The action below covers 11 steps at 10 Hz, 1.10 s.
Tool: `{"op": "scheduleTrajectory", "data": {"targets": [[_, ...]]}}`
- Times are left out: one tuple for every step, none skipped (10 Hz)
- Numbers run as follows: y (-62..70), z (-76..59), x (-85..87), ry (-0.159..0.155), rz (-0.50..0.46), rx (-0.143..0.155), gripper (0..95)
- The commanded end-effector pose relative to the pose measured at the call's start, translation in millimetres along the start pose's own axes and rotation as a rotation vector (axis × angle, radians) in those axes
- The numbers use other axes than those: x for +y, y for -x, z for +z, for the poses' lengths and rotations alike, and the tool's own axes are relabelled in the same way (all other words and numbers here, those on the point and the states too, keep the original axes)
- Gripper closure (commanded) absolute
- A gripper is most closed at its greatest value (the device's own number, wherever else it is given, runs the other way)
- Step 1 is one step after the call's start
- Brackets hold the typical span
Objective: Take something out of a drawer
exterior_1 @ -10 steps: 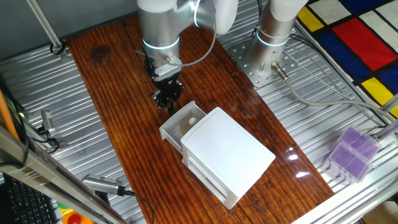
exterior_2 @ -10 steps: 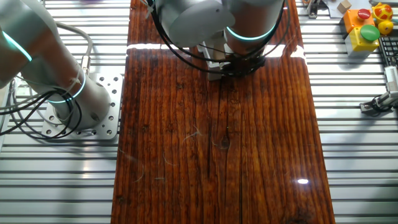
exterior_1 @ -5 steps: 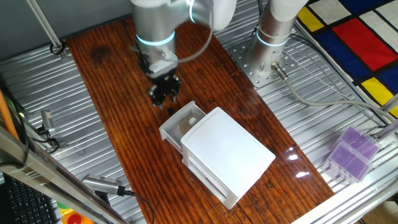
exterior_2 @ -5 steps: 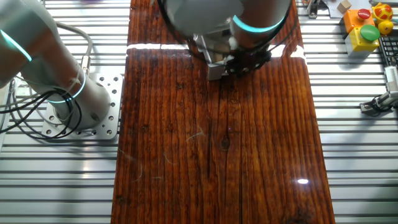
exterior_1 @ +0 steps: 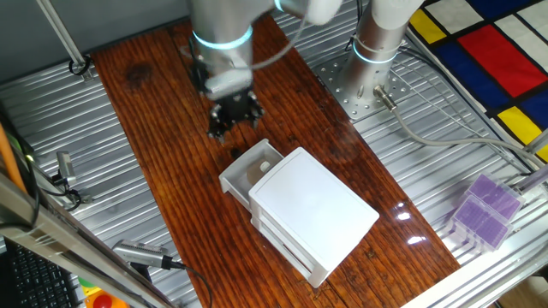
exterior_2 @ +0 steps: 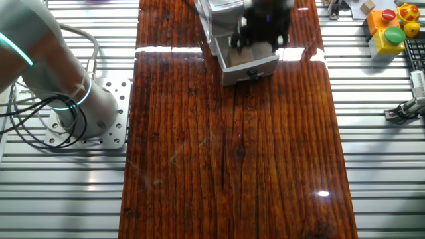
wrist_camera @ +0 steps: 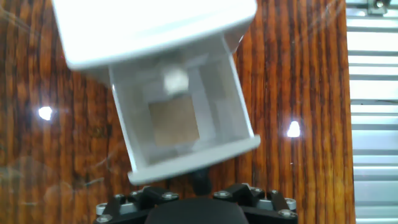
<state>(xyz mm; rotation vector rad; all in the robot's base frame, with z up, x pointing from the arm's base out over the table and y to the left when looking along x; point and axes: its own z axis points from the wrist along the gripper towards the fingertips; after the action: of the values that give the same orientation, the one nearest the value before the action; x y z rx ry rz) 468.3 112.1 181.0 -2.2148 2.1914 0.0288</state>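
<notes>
The white two-drawer unit (exterior_1: 312,210) stands on the wooden table. Its upper drawer (exterior_1: 248,174) is pulled out toward my gripper. In the hand view the open drawer (wrist_camera: 242,118) holds a small pale beige lump (wrist_camera: 174,79) near its back and a flat tan square (wrist_camera: 175,123) on its floor. The lump also shows in one fixed view (exterior_1: 265,166). My gripper (exterior_1: 234,126) hovers just beyond the drawer's front, blurred, fingers spread, holding nothing. In the other fixed view the gripper (exterior_2: 262,25) blurs above the drawer (exterior_2: 247,63). The hand view shows its black base (wrist_camera: 193,208) and spread fingers.
The arm's grey base plate (exterior_1: 360,85) sits at the table's back right. A purple box (exterior_1: 484,212) lies on the metal slats at right. Coloured blocks (exterior_2: 392,30) and a clamp (exterior_2: 408,106) lie beside the table.
The gripper has let go at the drawer's front, lifted and spread its fingers. The drawer stays pulled out.
</notes>
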Motion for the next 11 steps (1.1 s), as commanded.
{"op": "scheduleTrajectory", "data": {"targets": [[31.1,13.9,0.5,-0.002,-0.024,0.006,19.0],[35.3,17.5,2.4,-0.006,-0.029,0.006,19.0],[37.2,20.9,2.8,-0.011,-0.052,0.003,19.0],[36.8,23.3,3.4,-0.013,-0.072,0.002,19.0],[36.0,26.2,4.3,-0.015,-0.089,-0.003,19.0],[35.6,28.3,4.1,-0.017,-0.102,-0.004,19.0],[34.1,38.1,2.6,-0.02,-0.111,-0.014,19.0],[33.8,44.1,2.2,-0.02,-0.115,-0.015,19.0],[34.1,49.0,2.3,-0.02,-0.124,-0.018,19.0],[34.5,51.1,3.0,-0.02,-0.127,-0.02,19.0],[34.9,52.5,3.7,-0.02,-0.129,-0.021,19.0]]}}
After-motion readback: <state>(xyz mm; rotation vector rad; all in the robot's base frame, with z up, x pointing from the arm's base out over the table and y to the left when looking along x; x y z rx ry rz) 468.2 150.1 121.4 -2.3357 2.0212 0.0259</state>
